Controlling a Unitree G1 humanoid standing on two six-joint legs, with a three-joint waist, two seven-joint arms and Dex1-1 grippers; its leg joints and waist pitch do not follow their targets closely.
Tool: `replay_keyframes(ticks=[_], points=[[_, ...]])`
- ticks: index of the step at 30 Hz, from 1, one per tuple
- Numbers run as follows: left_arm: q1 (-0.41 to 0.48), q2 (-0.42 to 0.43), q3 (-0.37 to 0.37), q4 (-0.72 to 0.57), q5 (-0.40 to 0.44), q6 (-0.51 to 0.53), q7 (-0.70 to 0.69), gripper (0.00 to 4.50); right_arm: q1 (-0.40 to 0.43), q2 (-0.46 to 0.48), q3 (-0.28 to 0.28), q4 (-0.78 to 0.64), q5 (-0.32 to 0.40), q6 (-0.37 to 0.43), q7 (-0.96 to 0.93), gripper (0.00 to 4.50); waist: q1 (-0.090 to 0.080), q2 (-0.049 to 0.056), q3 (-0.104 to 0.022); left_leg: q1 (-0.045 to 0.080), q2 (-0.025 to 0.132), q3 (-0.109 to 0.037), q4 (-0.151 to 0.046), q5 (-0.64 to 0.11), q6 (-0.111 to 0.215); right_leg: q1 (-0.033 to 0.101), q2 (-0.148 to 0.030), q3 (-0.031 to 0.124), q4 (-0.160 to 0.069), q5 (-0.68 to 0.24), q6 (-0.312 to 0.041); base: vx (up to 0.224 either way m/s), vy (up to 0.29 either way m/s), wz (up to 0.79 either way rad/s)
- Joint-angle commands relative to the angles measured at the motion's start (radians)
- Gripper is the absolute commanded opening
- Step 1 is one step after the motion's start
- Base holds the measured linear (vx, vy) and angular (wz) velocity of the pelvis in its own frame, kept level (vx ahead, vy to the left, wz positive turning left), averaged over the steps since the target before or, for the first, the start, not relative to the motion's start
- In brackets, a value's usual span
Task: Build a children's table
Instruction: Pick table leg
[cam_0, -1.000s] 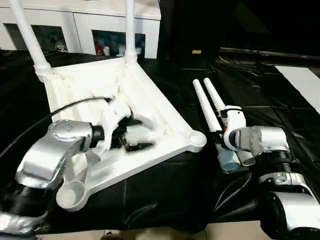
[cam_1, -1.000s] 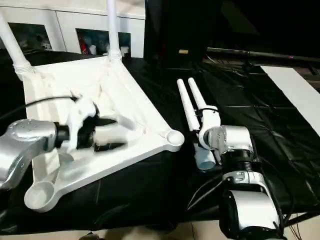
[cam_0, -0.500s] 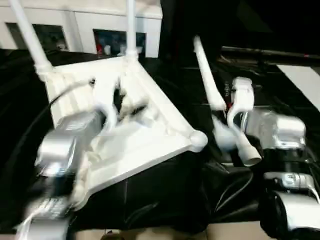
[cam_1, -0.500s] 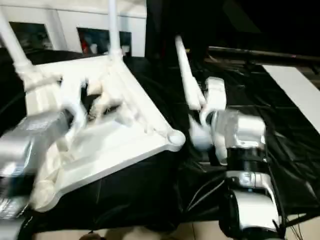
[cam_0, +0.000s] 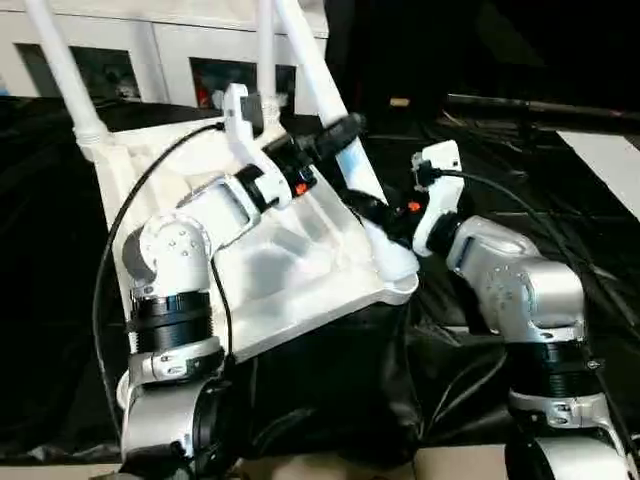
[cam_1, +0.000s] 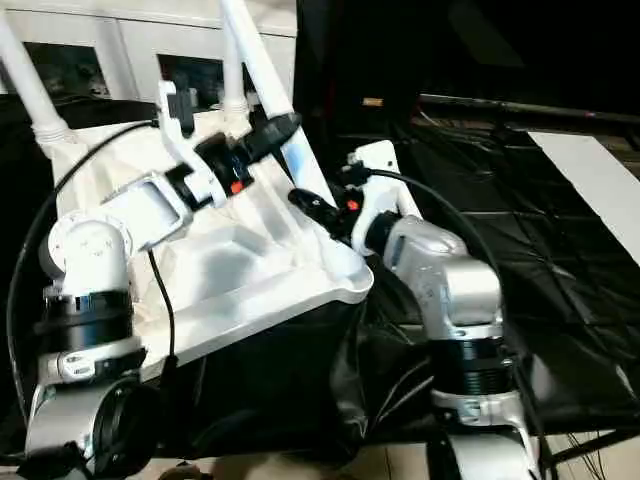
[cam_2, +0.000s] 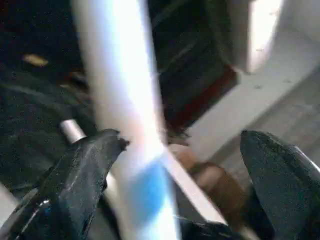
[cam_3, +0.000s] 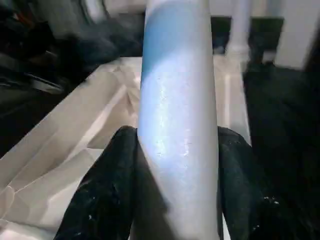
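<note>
The white tabletop (cam_0: 270, 270) lies underside up on the black cloth, with two white legs (cam_0: 60, 70) (cam_0: 263, 50) standing in its far sockets. A third leg (cam_0: 310, 70) leans over the tabletop, its lower end at the near right corner socket (cam_0: 398, 268); how deep it sits I cannot tell. My right gripper (cam_0: 375, 215) is shut on this leg low down, and its fingers (cam_3: 110, 190) press both sides of the tube (cam_3: 175, 100). My left gripper (cam_0: 335, 130) stands open higher up, with the leg (cam_2: 120, 100) between its wide-apart fingers (cam_2: 85, 170), close to one of them.
A white cabinet with glass doors (cam_0: 150, 50) stands behind the table. Crumpled black cloth (cam_0: 330, 380) covers the work surface and hangs over the front edge. A white sheet (cam_0: 610, 160) lies at the far right.
My right gripper lifted a leg off the cloth and stood it at the near right corner socket. My left arm rose from the tabletop and brought its open fingers around that leg.
</note>
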Motion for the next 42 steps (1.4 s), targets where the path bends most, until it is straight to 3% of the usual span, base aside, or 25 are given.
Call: replay_keyframes(ticks=[1,2,6,8,11,12,15,27,34,35,38,42], points=[[-0.010,-0.016,-0.020,0.032,0.020,0.006,0.059,4.50,-0.001,0.014,0.039,-0.038,0.000,-0.047,0.004,1.80,0.002,0.009,-0.075,0.001,-0.001,0.004,-0.058,-0.114,0.007,0.065,-0.054,0.051,-0.080,-0.147,-0.104,0.000,0.000,0.00],[-0.009,-0.018,-0.013,0.037,0.026,-0.002,0.091,4.22,-0.005,0.023,0.037,-0.024,-0.021,-0.064,-0.029,1.80,0.001,0.010,-0.077,0.000,0.000,0.003,-0.058,-0.104,0.006,0.065,-0.056,0.051,-0.077,-0.130,-0.106,0.000,0.000,0.00],[0.003,-0.022,-0.012,0.035,0.051,-0.021,0.138,4.01,-0.027,0.042,0.018,0.013,-0.060,-0.097,-0.108,1.80,0.002,0.011,-0.078,0.005,0.000,0.004,-0.058,-0.096,0.001,0.064,-0.054,0.051,-0.074,-0.092,-0.123,0.000,0.000,0.00],[0.003,-0.022,-0.012,0.034,0.052,-0.022,0.139,3.75,-0.027,0.042,0.018,0.014,-0.062,-0.098,-0.111,1.80,0.001,0.010,-0.077,0.003,-0.001,0.004,-0.059,-0.101,-0.004,0.066,-0.054,0.051,-0.075,-0.097,-0.116,0.000,0.000,0.00],[-0.006,-0.034,0.015,0.038,0.049,-0.045,0.168,3.68,-0.028,0.036,0.036,0.019,-0.086,-0.113,-0.123,1.80,0.002,0.008,-0.077,0.001,-0.001,0.004,-0.058,-0.097,0.000,0.068,-0.055,0.052,-0.074,-0.090,-0.111,0.000,0.000,0.00],[-0.011,-0.039,0.028,0.039,0.046,-0.052,0.179,3.31,-0.026,0.034,0.044,0.023,-0.095,-0.120,-0.125,1.80,0.003,0.007,-0.078,-0.001,-0.002,0.004,-0.058,-0.090,0.002,0.069,-0.055,0.052,-0.072,-0.080,-0.111,0.000,0.000,0.00],[-0.014,-0.042,0.036,0.040,0.035,-0.060,0.202,3.25,-0.022,0.032,0.059,0.030,-0.104,-0.138,-0.129,1.80,0.001,0.006,-0.077,0.000,-0.002,0.005,-0.057,-0.092,0.004,0.068,-0.055,0.051,-0.074,-0.090,-0.108,0.000,0.000,0.00],[-0.003,-0.062,0.001,0.044,0.030,-0.098,0.198,1.99,-0.023,0.021,0.109,0.046,-0.129,-0.171,-0.116,1.80,-0.001,0.008,-0.077,-0.002,-0.001,0.005,-0.056,-0.095,0.010,0.067,-0.055,0.051,-0.075,-0.097,-0.105,0.000,0.000,0.00],[0.009,-0.049,-0.011,0.033,0.018,-0.105,0.166,1.83,-0.017,0.016,0.131,0.044,-0.136,-0.181,-0.107,1.80,-0.003,0.007,-0.078,-0.002,-0.002,0.004,-0.055,-0.093,0.009,0.068,-0.054,0.051,-0.074,-0.083,-0.105,0.000,0.000,0.00],[0.013,-0.043,-0.013,0.024,0.013,-0.107,0.154,1.83,-0.015,0.018,0.125,0.043,-0.124,-0.176,-0.105,2.36,-0.003,0.005,-0.078,-0.003,-0.002,0.004,-0.055,-0.089,0.009,0.070,-0.054,0.051,-0.072,-0.077,-0.107,0.000,0.000,0.00],[0.016,-0.038,-0.014,0.018,0.009,-0.108,0.147,1.82,-0.013,0.020,0.121,0.042,-0.116,-0.172,-0.104,2.59,-0.004,0.007,-0.078,-0.002,-0.001,0.004,-0.055,-0.090,0.012,0.069,-0.054,0.050,-0.071,-0.072,-0.112,0.000,0.000,0.00],[0.018,0.048,-0.076,-0.006,0.003,-0.083,0.025,1.82,-0.037,0.024,0.048,0.043,-0.013,-0.059,-0.064,2.94,-0.006,0.012,-0.079,0.003,0.000,0.002,-0.058,-0.100,0.017,0.067,-0.054,0.050,-0.070,-0.083,-0.113,0.000,0.000,0.00]])
